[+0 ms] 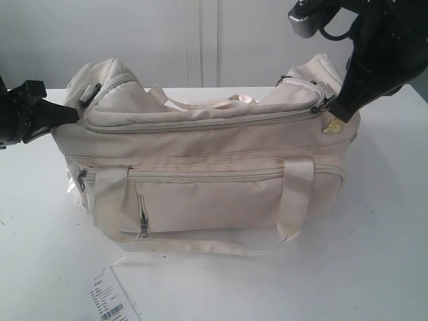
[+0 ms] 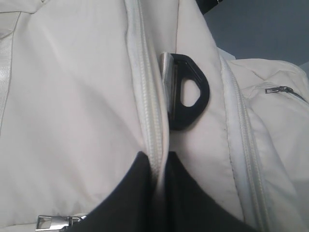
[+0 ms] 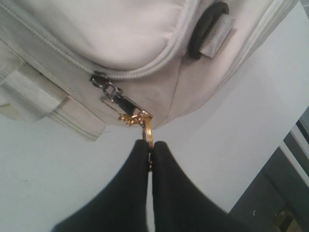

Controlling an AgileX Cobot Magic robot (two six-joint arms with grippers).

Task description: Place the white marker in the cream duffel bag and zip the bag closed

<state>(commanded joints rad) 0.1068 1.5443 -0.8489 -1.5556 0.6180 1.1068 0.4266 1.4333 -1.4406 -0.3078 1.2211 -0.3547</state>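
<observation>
R pincer [image 3: 150, 146] nips gold ring [image 3: 148, 131] on bag [image 3: 125, 29].

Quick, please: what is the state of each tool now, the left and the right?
Left tool: closed, pinching the fabric of the cream duffel bag.
Right tool: closed on the gold ring charm.

One cream duffel bag [image 1: 214, 140], two hands, left hand [image 2: 158, 159] and right hand [image 3: 150, 145], one gold charm [image 3: 137, 117], one paper tag [image 1: 110, 301]

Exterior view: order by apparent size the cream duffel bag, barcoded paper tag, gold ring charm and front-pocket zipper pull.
1. cream duffel bag
2. paper tag, cut off by the frame edge
3. gold ring charm and zipper pull: both tiny, too alike to rank
</observation>
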